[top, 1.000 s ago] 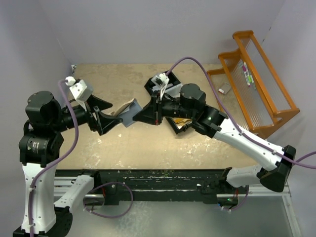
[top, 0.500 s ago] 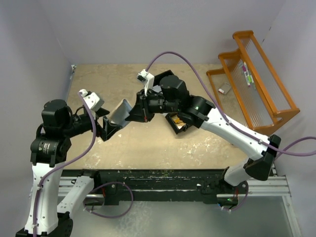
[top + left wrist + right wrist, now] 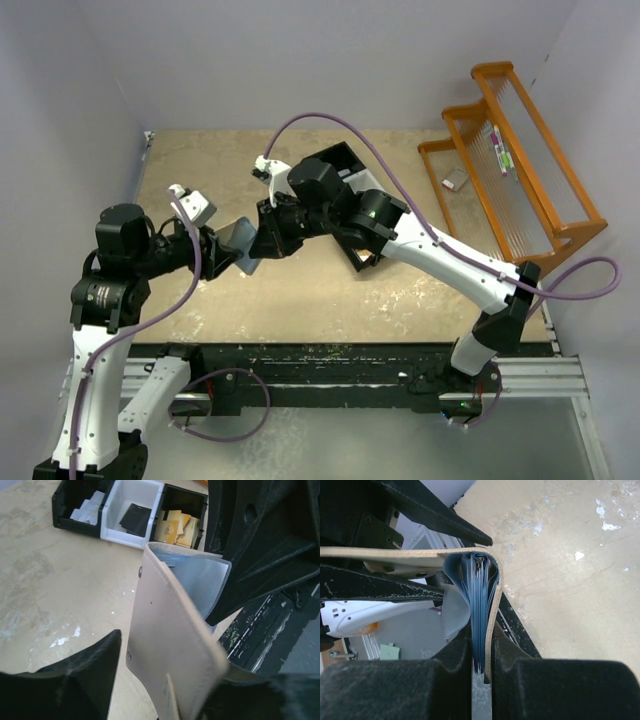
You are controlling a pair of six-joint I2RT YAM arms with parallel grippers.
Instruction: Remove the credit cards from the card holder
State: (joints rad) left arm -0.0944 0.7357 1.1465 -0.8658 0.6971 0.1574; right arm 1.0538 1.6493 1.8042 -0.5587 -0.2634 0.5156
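Observation:
The card holder (image 3: 241, 240) hangs in the air between the two arms, opened like a booklet. My right gripper (image 3: 482, 635) is shut on its stack of blue sleeves and one tan cover (image 3: 496, 605). The other tan cover (image 3: 172, 645) lies between the fingers of my left gripper (image 3: 170, 665); a gap shows beside the left finger (image 3: 75, 680), so it is open. From above, the left gripper (image 3: 222, 252) and the right gripper (image 3: 262, 240) face each other closely. The pale inside (image 3: 200, 580) shows; no credit cards are visible in the sleeves.
A three-compartment tray (image 3: 107, 530) sits on the table behind, holding white slips (image 3: 87, 510), a black card (image 3: 135, 519) and tan cards (image 3: 177, 525); from above this tray (image 3: 345, 160) is partly under the right arm. An orange rack (image 3: 520, 160) stands at the right.
The right arm has carried the card holder leftward toward the left arm. The left gripper has closed in around the tan cover, its jaws narrower than half a second ago.

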